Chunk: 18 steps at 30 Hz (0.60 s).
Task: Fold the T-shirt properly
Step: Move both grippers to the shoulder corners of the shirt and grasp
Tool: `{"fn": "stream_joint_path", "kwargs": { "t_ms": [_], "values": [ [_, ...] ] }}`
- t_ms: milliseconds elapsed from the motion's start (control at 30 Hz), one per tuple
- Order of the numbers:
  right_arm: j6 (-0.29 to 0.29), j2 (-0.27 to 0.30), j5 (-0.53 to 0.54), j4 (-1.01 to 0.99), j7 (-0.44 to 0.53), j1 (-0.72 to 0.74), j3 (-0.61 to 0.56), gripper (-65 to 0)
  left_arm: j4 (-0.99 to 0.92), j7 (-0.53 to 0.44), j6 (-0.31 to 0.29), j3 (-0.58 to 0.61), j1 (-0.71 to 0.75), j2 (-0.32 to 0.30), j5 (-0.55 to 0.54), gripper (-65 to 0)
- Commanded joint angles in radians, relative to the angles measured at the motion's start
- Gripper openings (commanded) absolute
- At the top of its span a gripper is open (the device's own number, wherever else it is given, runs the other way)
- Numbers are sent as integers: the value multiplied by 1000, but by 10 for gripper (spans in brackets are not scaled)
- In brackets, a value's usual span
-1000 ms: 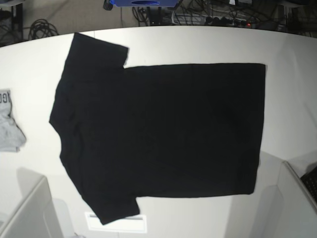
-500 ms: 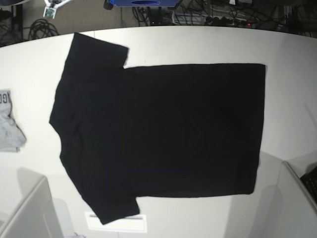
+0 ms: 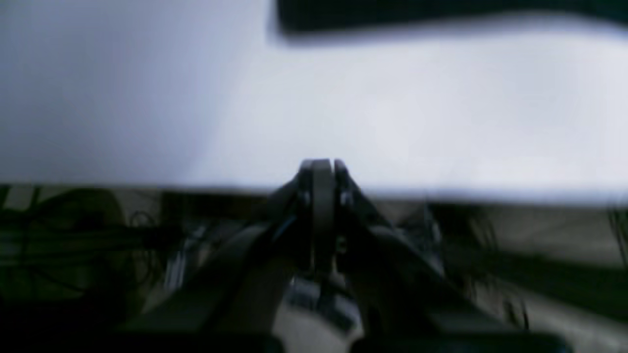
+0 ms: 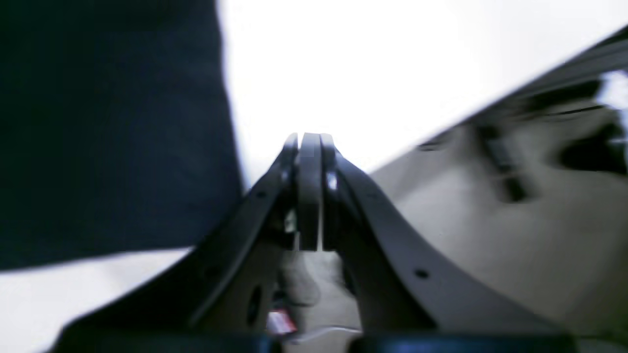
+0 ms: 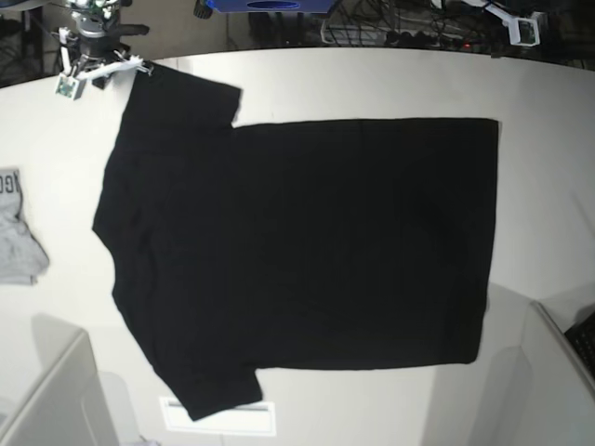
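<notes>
You have folded nothing yet: the plain black short-sleeved cotton T-shirt lies flat and spread on the white table. Both grippers — right gripper, left gripper — are pressed together, empty, with the shirt just beside the right fingers and well beyond the left's.

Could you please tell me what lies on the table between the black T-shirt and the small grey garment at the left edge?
Nothing: in the base view, only bare white table separates the T-shirt from the grey garment.

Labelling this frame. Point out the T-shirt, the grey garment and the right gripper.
T-shirt [image 5: 307,246], base view, middle of the body.
Grey garment [image 5: 17,237], base view, its folded middle at the table's left edge.
Right gripper [image 4: 310,142], right wrist view, the closed fingertips.
</notes>
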Motion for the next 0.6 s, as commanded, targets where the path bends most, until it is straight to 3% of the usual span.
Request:
{"fn": "stream_joint_path", "kwargs": {
  "t_ms": [0,100,233,267,300,367,400,467,567],
  "values": [
    [27,29,47,17,11,7,6,-650,11,-17,11,-34,10,2,1,-650],
    [145,79,271,14,-96,54,35,-639,11,-17,11,-77,-26,9,1,-650],
    [262,96,536,-33,-273,154,173,-290,10,-15,11,-113,-65,12,-14,-650],
    [273,96,573,-49,-308,181,208,-233,7,-15,11,-118,-71,11,-31,-620],
    [276,96,600,-72,-354,211,247,-192,1,-15,11,-127,-77,9,-58,-507],
    [285,96,633,-117,-437,263,317,-177,-9,-15,11,-152,-92,8,-130,-308],
    [296,96,642,-137,-472,283,343,-179,-15,-15,8,-164,-102,8,-172,-245],
    [349,96,653,-178,-541,316,382,-197,-32,31,-52,-195,-123,-2,-281,-221],
    [398,96,617,-237,-590,352,393,-225,-58,249,-204,-264,-192,-43,-482,-283]
  ]
}}
